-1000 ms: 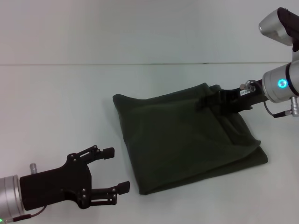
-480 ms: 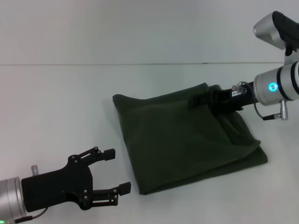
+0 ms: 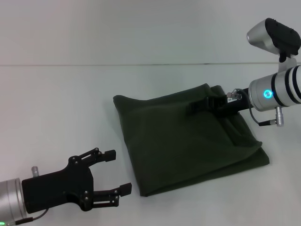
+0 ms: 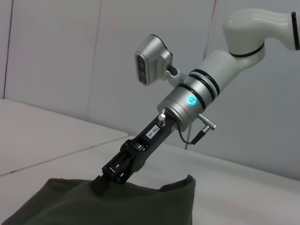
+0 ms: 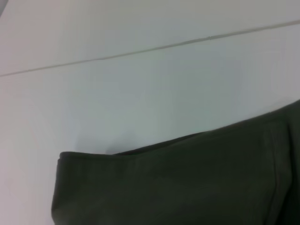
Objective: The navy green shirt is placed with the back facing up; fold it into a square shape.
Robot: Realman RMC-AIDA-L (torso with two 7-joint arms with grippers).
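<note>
Since the earlier frame, note that the right gripper (image 3: 200, 104) has slid leftward over the navy green shirt (image 3: 183, 141) lying folded at frame centre, its closure indeterminate, while the nearer-front left gripper (image 3: 117, 172) waits open lower left, shirt to its right.

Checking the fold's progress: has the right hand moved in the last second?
Yes. The right hand slid leftward across the shirt, toward its far left corner; the shirt stayed put.
</note>
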